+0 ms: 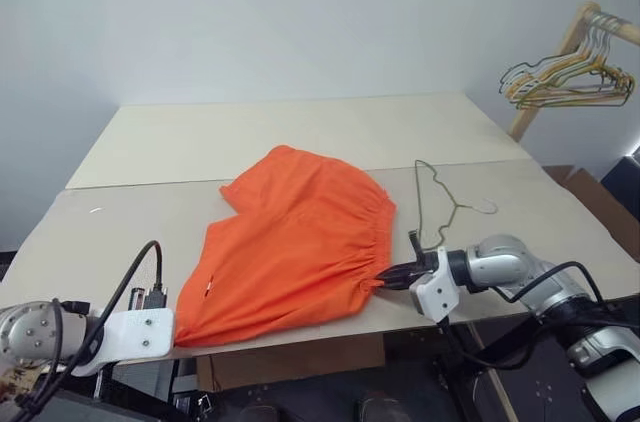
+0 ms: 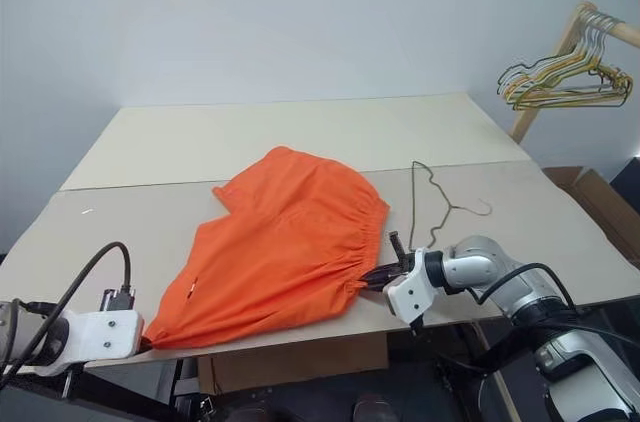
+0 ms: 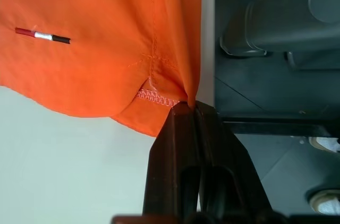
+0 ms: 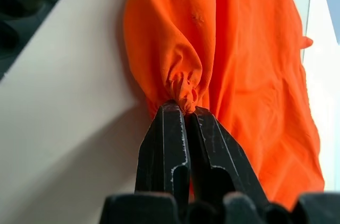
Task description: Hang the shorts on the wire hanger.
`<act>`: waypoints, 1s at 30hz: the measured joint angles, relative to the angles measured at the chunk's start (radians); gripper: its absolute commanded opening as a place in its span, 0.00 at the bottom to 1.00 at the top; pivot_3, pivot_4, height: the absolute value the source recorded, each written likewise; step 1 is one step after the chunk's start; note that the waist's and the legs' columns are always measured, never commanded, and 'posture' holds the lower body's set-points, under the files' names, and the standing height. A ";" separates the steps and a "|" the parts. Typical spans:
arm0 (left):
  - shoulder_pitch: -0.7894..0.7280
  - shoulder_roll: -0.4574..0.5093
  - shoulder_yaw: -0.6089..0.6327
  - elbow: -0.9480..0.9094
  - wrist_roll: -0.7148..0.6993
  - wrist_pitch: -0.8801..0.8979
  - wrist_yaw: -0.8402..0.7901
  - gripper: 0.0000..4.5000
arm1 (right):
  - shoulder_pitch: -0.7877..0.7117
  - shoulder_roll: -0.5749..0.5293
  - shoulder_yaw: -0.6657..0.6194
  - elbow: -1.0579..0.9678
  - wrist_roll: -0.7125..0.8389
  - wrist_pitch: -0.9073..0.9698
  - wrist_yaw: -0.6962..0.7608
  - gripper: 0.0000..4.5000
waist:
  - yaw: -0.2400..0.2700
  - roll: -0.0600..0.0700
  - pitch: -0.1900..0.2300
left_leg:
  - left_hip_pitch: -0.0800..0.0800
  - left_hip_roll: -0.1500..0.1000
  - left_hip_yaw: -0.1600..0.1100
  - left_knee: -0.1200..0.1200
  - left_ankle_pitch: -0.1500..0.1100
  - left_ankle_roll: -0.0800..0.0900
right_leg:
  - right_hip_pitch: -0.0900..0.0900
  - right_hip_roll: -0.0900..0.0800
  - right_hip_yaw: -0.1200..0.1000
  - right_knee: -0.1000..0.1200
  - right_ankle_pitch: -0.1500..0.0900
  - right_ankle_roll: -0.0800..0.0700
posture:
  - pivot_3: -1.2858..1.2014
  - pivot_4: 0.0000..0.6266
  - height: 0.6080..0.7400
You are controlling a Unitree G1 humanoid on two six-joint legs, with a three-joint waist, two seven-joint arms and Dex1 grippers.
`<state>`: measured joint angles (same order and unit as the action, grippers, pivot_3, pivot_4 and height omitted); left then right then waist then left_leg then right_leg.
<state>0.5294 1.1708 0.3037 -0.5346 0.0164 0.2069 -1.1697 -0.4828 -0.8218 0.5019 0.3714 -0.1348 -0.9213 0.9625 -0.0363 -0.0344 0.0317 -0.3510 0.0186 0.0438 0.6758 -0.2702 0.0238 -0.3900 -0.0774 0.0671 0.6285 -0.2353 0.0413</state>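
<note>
Pale table [image 1: 300, 132] under shorts [image 1: 295, 242], left pincer [image 3: 190, 108] and right pincer [image 4: 183, 108] each clenching an edge, wire hanger [image 1: 440, 204] beside.

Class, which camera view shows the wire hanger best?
The left eye view: the whole wire hanger lies on the table beside the shorts, hook to shoulders. The right eye view shows it similarly.

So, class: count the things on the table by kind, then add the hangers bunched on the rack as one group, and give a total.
Orange shorts: 1
Single wire hanger on the table: 1
Bunch of hangers on the rack: 1 group
Total: 3
</note>
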 measured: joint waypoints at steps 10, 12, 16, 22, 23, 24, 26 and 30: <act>-0.047 -0.044 -0.024 0.004 -0.020 -0.012 -0.013 0.58 | 0.031 -0.080 -0.006 -0.034 0.085 -0.004 0.110 0.75 | 0.020 0.000 0.000 | 0.000 0.000 0.000 0.000 0.000 0.000 | 0.000 0.000 0.000 0.000 0.000 -0.001 | 0.53 0.00 1.00; -0.046 -0.046 -0.003 0.003 -0.057 -0.008 -0.043 0.73 | 0.057 -0.103 -0.024 -0.082 0.171 0.026 0.134 0.92 | 0.020 0.000 0.000 | 0.000 0.001 0.000 0.000 0.000 0.000 | 0.000 0.000 0.000 0.000 0.000 -0.001 | 0.53 0.00 1.00; -0.088 -0.077 0.073 0.004 -0.157 -0.010 -0.077 0.99 | 0.127 -0.168 -0.136 -0.211 0.379 0.241 0.149 1.00 | 0.025 0.000 0.001 | 0.001 0.002 0.000 0.000 0.000 0.000 | 0.001 -0.002 0.000 0.000 0.000 -0.001 | 0.53 0.00 1.00; -0.286 -0.177 0.048 0.001 -0.296 -0.009 -0.033 0.99 | 0.115 -0.169 -0.286 -0.365 0.432 0.847 -0.047 1.00 | 0.025 0.000 0.000 | 0.000 0.003 0.000 0.001 0.000 -0.001 | -0.001 0.000 -0.001 0.001 0.000 -0.001 | 0.53 0.00 1.00; -0.318 -0.200 0.030 0.001 -0.316 -0.007 -0.021 0.99 | 0.097 -0.146 -0.296 -0.374 0.430 0.970 -0.099 1.00 | 0.024 0.000 0.000 | -0.001 0.002 0.000 0.001 0.000 -0.001 | -0.002 0.000 -0.001 0.001 0.000 0.000 | 0.51 0.00 1.00; -0.344 -0.222 0.012 -0.001 -0.338 -0.005 -0.011 0.99 | 0.079 -0.119 -0.306 -0.381 0.430 1.074 -0.147 1.00 | 0.023 -0.001 0.000 | -0.002 0.002 0.000 0.001 -0.001 -0.001 | -0.003 0.001 -0.001 0.001 0.002 0.002 | 0.51 0.00 1.00; -0.401 -0.275 -0.023 -0.001 -0.379 0.012 0.020 0.99 | 0.021 -0.039 -0.320 -0.381 0.431 1.326 -0.255 1.00 | 0.019 0.000 0.000 | -0.002 0.000 0.001 0.001 -0.001 -0.001 | -0.004 0.002 -0.001 0.001 0.004 0.005 | 0.51 0.00 1.00; -0.455 -0.311 -0.057 -0.008 -0.469 0.079 0.057 0.99 | -0.073 0.139 -0.339 -0.302 0.388 1.652 -0.469 1.00 | 0.009 -0.001 0.000 | -0.005 -0.001 0.001 0.001 -0.001 -0.002 | -0.006 0.004 0.000 0.002 0.004 0.005 | 0.50 0.00 1.00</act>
<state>0.0749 0.8598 0.2463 -0.5431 -0.4523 0.2861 -1.1131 -0.5558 -0.6823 0.1632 0.0693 0.2530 0.7307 0.4938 -0.0271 -0.0351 0.0314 -0.3560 0.0181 0.0445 0.6765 -0.2712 0.0221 -0.3964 -0.0737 0.0667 0.6303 -0.2313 0.0463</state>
